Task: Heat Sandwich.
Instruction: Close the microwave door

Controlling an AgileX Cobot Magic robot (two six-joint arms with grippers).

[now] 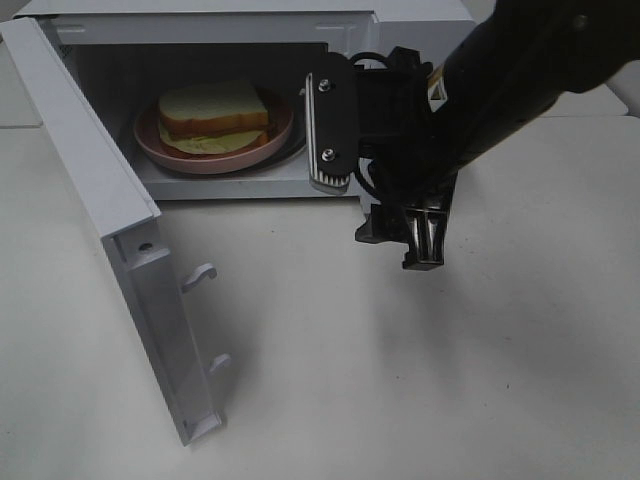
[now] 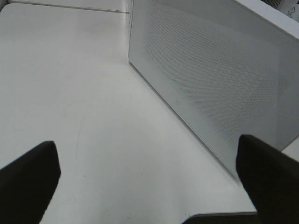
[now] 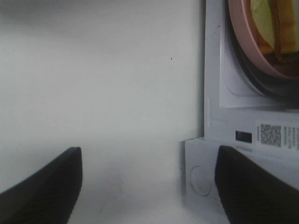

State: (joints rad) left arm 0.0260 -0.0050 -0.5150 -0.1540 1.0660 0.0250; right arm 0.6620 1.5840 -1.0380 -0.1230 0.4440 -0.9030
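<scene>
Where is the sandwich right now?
In the exterior high view the sandwich sits on the pink plate inside the open microwave, at the upper left, behind the swung-out door.

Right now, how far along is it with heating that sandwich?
Done: the sandwich sits on its pink plate inside the microwave. In hand: nothing. The right claw hangs open and empty before the opening, and the left claw is open too, near the door. Left: the door stands wide open, so it needs shutting, and then the heating has to be started.
</scene>
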